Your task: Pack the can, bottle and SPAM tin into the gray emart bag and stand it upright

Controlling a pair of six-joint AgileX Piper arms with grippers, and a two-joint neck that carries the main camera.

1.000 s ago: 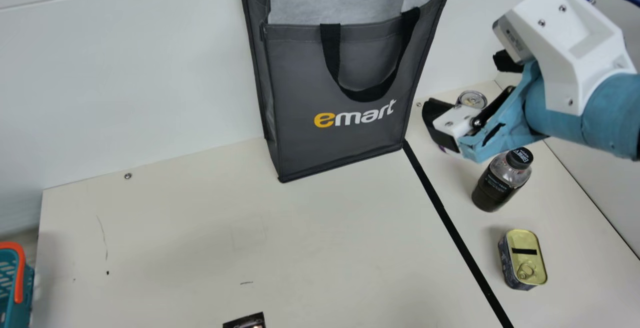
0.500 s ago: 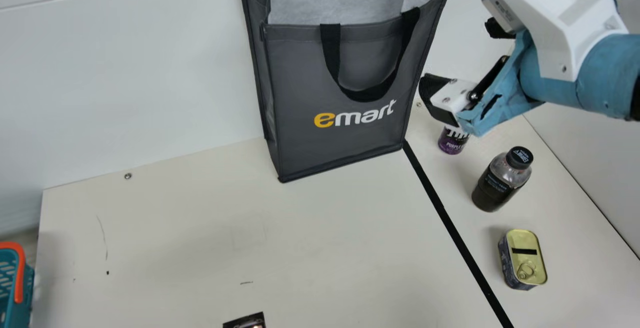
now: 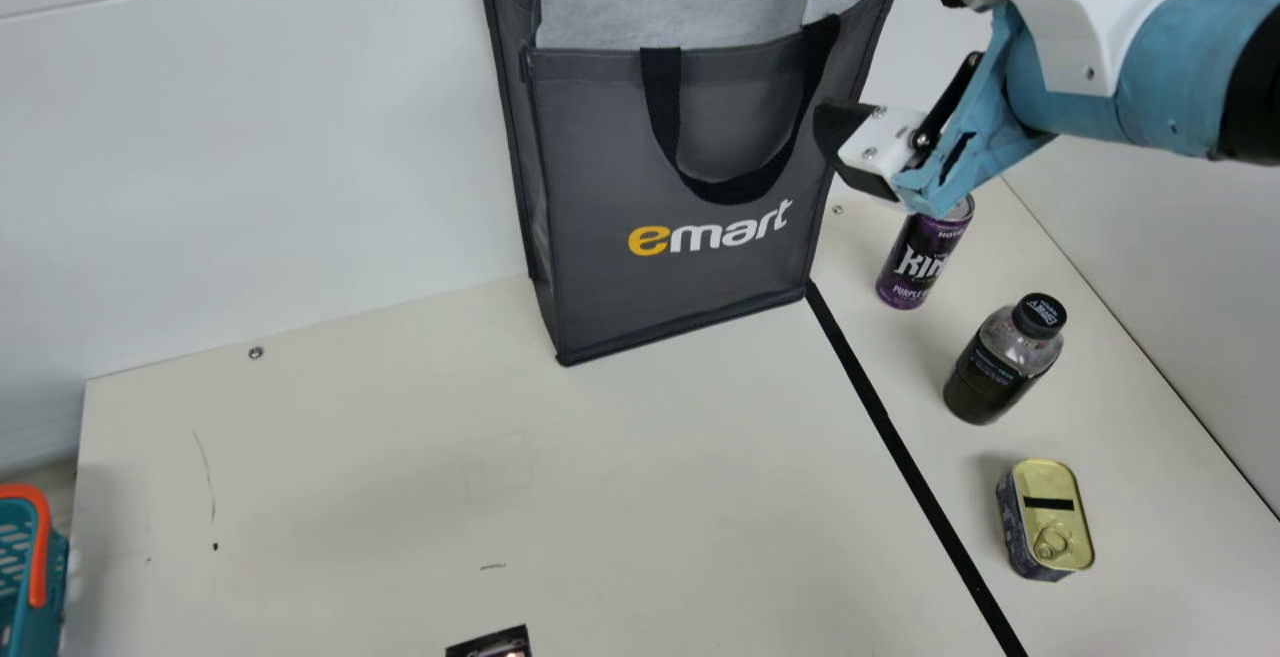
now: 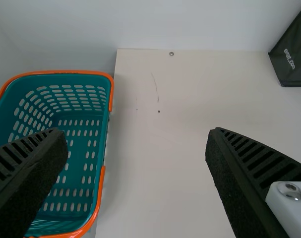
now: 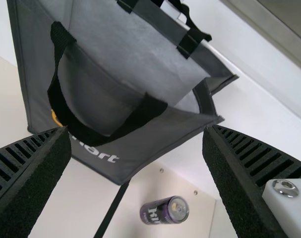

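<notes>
The gray emart bag (image 3: 700, 137) stands upright and open-topped against the back wall. Above the can, at the bag's right side, my right gripper (image 3: 888, 55) is open and empty. From the right wrist view, the bag (image 5: 135, 54) lies beyond the right gripper (image 5: 136, 130), with the purple can (image 5: 162, 210) beside its base. On the table's right side stand the purple can (image 3: 920, 257), its top partly behind the gripper, the dark capped bottle (image 3: 1000, 362) and the SPAM tin (image 3: 1048, 517). My left gripper (image 4: 135, 131) is open with nothing between its fingers.
A teal basket with an orange rim (image 4: 71, 148) stands at the table's left end. Black tape (image 3: 900, 447) runs from the bag's base to the front. A small dark glossy item (image 3: 490, 645) shows at the main view's bottom edge.
My right gripper has risen and shifted a little left, staying open, uncovering most of the can. The bag, bottle and tin have not moved.
</notes>
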